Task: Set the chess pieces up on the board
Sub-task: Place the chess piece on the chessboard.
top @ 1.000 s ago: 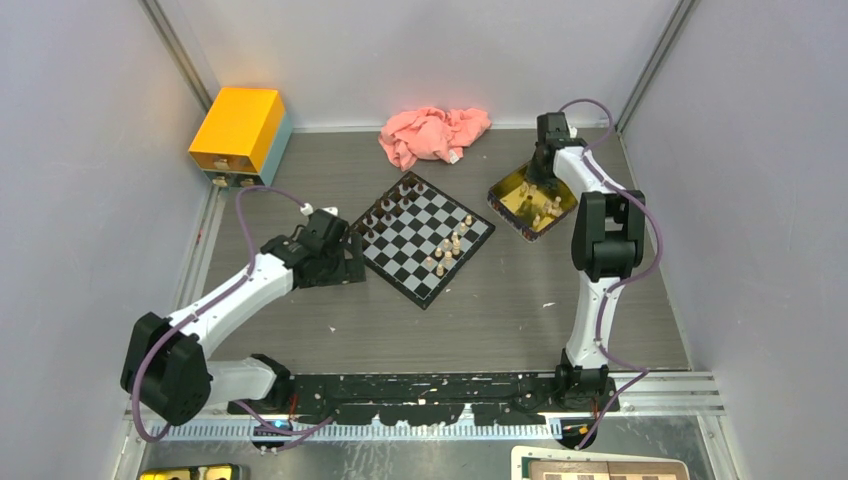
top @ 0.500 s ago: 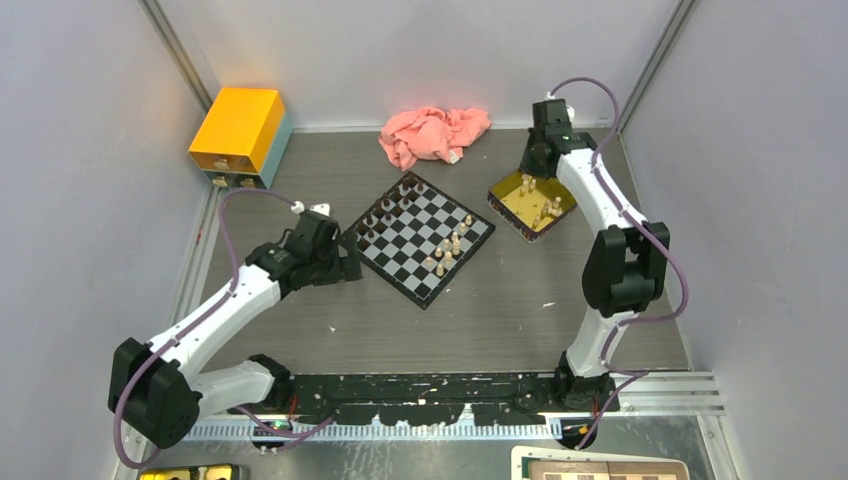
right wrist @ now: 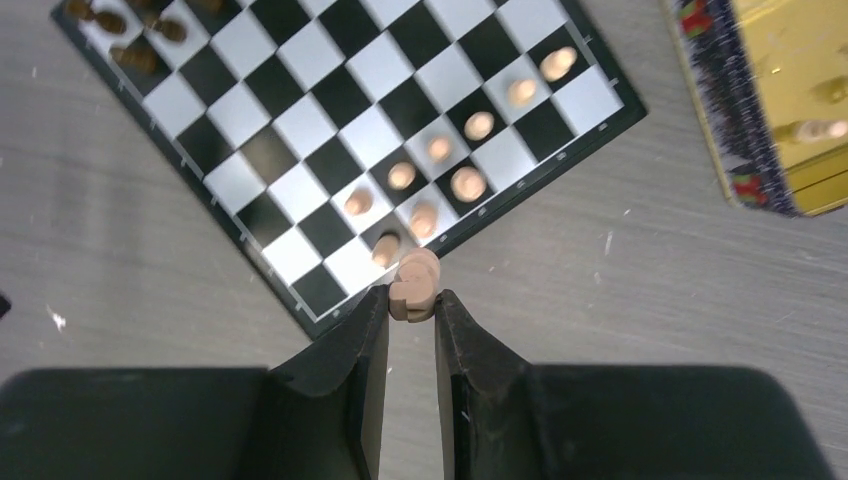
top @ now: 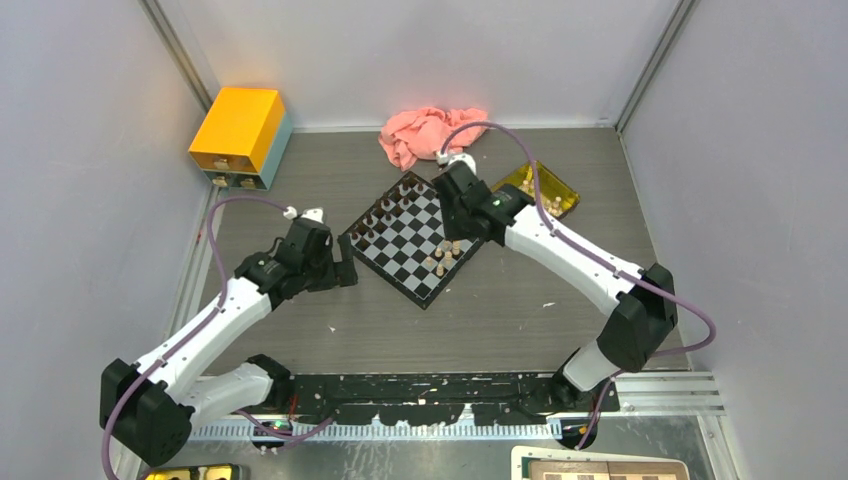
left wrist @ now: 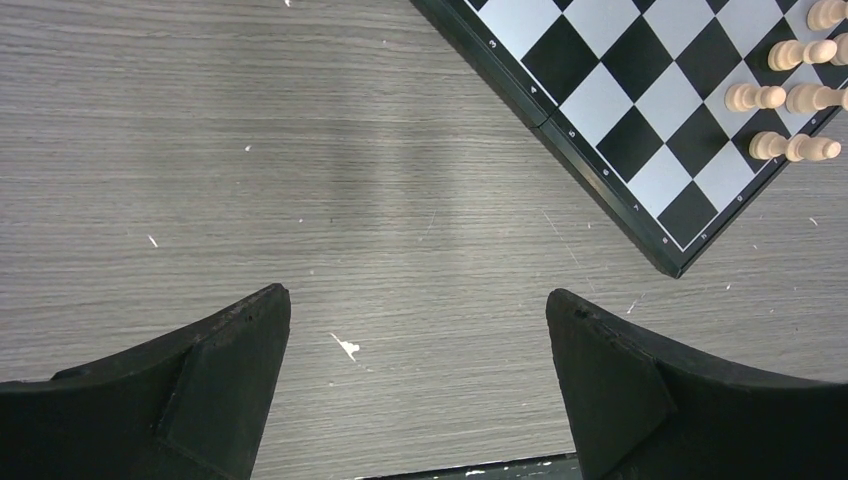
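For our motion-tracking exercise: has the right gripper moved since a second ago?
Yes. The right gripper has swung left from the yellow tray to above the board, gripping a pale piece.

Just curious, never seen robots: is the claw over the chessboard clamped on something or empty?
Clamped: the right gripper pinches a pale chess piece, seen in its wrist view.

right gripper (top: 458, 216) over board (top: 400, 242), left gripper (top: 341, 272) beside

Smooth board (left wrist: 620, 100); matt woodgrain table (left wrist: 300, 200); pale wooden chess pieces (left wrist: 795, 147).
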Motion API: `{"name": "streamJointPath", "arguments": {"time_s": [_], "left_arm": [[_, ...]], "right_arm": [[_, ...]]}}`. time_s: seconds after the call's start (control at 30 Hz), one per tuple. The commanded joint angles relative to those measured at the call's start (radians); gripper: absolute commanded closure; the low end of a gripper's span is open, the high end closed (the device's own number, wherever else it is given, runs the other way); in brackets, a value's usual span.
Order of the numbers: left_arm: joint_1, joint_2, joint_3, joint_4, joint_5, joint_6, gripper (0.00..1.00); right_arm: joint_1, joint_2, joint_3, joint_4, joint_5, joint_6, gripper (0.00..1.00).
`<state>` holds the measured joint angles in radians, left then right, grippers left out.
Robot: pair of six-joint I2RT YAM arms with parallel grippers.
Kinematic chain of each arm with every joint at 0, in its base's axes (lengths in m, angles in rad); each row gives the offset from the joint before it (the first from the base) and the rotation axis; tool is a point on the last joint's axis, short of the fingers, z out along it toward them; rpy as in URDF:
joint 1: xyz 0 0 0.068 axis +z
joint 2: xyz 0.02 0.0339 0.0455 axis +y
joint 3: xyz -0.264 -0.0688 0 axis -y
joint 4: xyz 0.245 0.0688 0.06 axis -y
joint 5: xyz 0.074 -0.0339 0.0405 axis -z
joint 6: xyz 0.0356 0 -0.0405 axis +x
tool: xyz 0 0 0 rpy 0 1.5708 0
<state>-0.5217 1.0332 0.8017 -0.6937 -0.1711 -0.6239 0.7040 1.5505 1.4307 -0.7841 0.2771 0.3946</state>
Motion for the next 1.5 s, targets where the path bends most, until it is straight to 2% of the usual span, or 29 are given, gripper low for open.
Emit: {"name": "streamJointPath", "arguments": {"time_s": [0.0,0.17,0.33,0.8,1.47], "left_arm": [[-0.004,-0.028,-0.01,0.001,0.014,-0.013,0.0],[-0.004,-0.03,-0.007,0.001,0.018,-0.01,0.0],[-0.004,-0.034,-0.005,-0.006,0.017,-0.007,0.0],[-0.004,-0.026,-0.012,-0.009,0.013,0.0,0.0],[-0.004,0.032,-0.015,0.027,0.024,0.014,0.0]], "right_arm": [[0.121,-0.048,-0.03,-0.027,0.095,0.078,0.99],[0.23,-0.021,-0.079,-0.006,0.111,0.131,0.99],[0.263,0.013,-0.122,0.034,0.098,0.162,0.99],[0.265,0.14,-0.135,0.115,0.067,0.147,0.99],[0.194,0.187,-0.177,0.191,0.018,0.159,0.97]]}}
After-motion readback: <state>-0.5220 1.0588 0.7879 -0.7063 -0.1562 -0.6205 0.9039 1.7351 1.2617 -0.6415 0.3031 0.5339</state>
